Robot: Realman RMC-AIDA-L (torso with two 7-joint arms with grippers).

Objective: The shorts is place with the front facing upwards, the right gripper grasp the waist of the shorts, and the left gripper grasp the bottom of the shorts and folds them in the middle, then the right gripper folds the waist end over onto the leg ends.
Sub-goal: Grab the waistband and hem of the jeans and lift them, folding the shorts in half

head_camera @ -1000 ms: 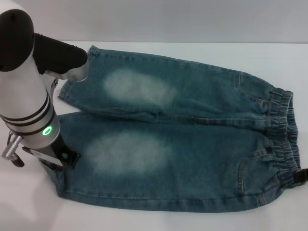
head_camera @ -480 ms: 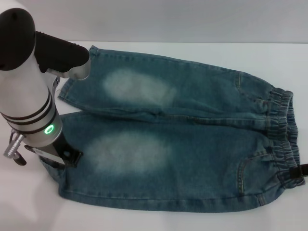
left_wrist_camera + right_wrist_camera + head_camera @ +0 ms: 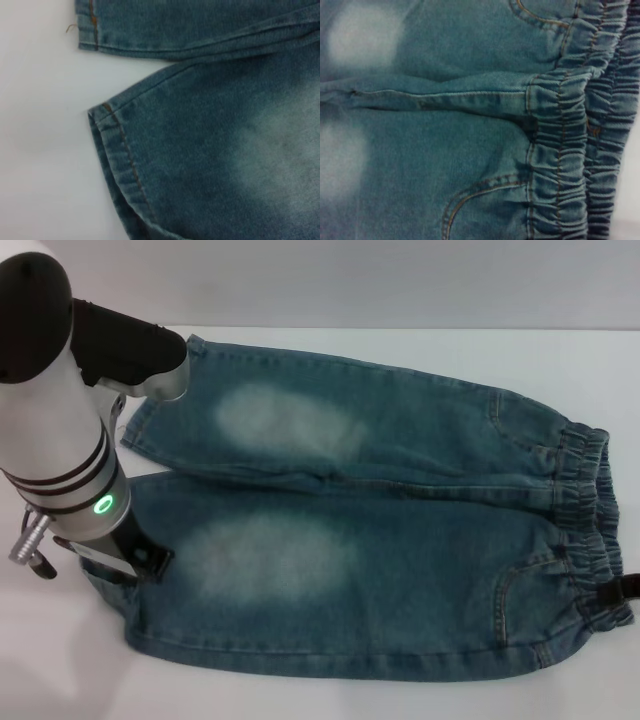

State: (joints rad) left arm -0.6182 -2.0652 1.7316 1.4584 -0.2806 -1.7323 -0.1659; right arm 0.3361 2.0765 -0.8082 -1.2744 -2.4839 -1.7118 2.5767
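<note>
The shorts [image 3: 370, 530] are laid flat on a plain white table [image 3: 560, 360], front side up, legs toward the robot's left and waistband toward its right. No other loose items are seen around the shorts.

The left arm [image 3: 60, 420], white and silver with black rings and a green light, is placed over the leg-end side of the shorts and part of the far leg's hem is hidden by it. The left gripper [image 3: 125, 558] is seen as a black claw resting at the hem of the near leg [image 3: 105, 585]; it cannot be told whether its fingers are apart or clamped on the cloth.

The right gripper [image 3: 622, 592] is seen only as a small black tip at the waistband [image 3: 590, 530], near the near-side corner of the shorts. Its finger state cannot be told.

The shorts are blue denim with a pale faded patch [image 3: 270, 555] on the near leg and another [image 3: 290, 420] on the far leg. The two legs are spread slightly apart at the hems, with white table showing between them. In the left wrist view the near hem [image 3: 120, 165] is shown with orange stitching and is slightly lifted. In the right wrist view the puckered elastic waistband [image 3: 570, 140], the centre seam [image 3: 440, 95] and a curved pocket stitch [image 3: 480, 192] are shown.
</note>
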